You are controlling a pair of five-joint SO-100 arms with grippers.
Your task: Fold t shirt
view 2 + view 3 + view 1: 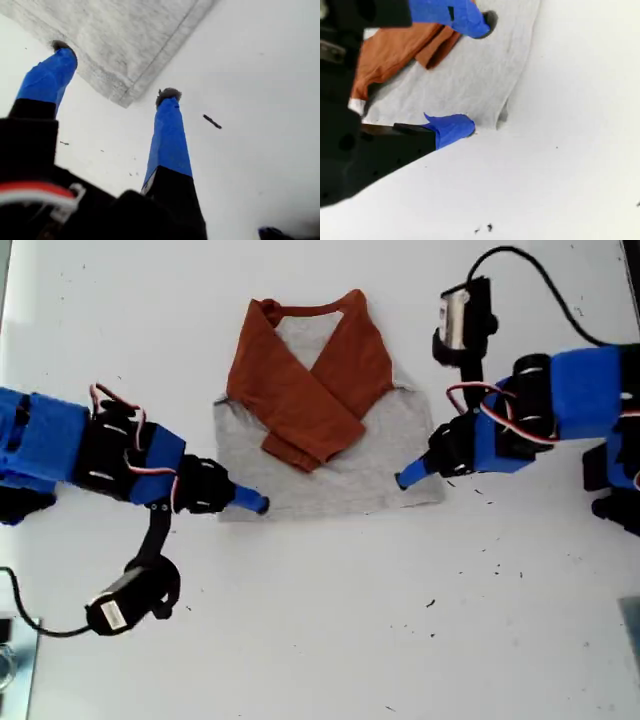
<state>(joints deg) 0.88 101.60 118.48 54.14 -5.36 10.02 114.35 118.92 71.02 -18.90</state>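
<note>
Seeing the t shirt (330, 480) flat on the table (320, 640), sleeves crossed. Straddling its exterior-view-left hem corner with my first gripper (114, 75), jaws spread. Spreading my second gripper (475, 72) over the opposite corner, seemingly touching cloth.

The t shirt (330, 455) lies on the table (330, 640), apparently between 2 arms.

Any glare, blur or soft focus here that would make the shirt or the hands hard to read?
Exterior view: even bright light, the white table nearly washed out, t shirt sharp with weak shadows. First wrist view: my first hand is in focus, but the black body nearest the lens is blurred. Second wrist view: the near dark housing is soft and my second hand slightly smeared; fabric weave readable.
</note>
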